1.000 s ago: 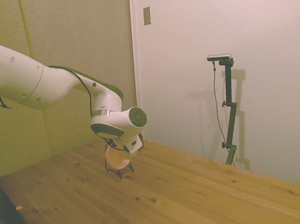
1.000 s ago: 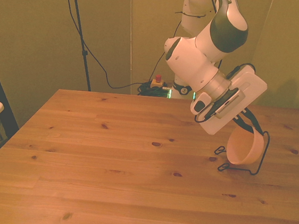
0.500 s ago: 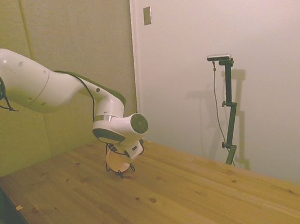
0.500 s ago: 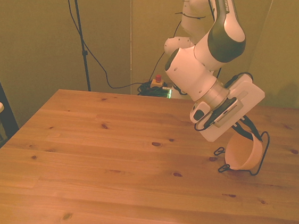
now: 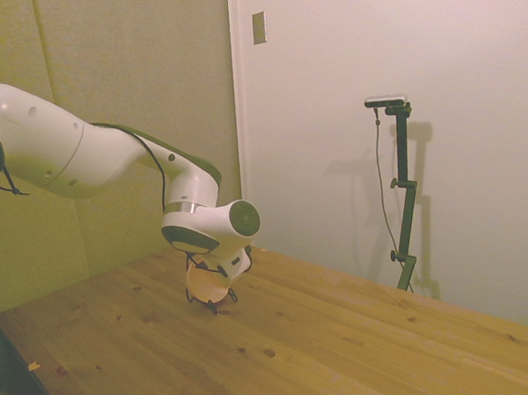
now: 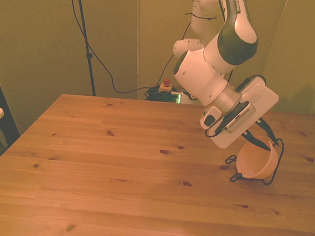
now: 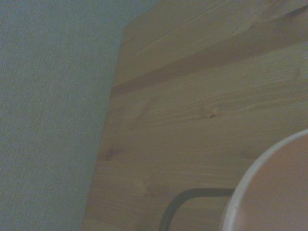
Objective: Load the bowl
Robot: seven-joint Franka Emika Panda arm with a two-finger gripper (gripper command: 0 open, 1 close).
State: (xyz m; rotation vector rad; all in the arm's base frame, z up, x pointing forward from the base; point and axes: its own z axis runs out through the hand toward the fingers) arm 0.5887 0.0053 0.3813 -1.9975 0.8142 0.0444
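Where the arm [image 6: 207, 78] bends down over the desk [image 6: 117, 176], you'll find the bowl [image 6: 256, 162] just below and beside the hand [image 6: 249, 140], near the desk's edge on the front view's right. The bowl sits tilted in a dark wire rack [image 6: 277, 161], its opening turned up toward the hand, and the rack's feet rest on the wood. In the side view the bowl [image 5: 207, 285] shows only as a pale patch under the white wrist, with the rack [image 5: 212, 304] poking out beneath it. You can tell from the front view that the hand is open a little: the dark fingers show slightly apart at the bowl's rim, but the hand [image 5: 211, 271] is hidden from the side. Close up, the wrist view gives you the bowl's pale rim [image 7: 260, 183], a curve of the rack's wire [image 7: 185, 202] next to it, and the desk [image 7: 202, 96] running to its edge.
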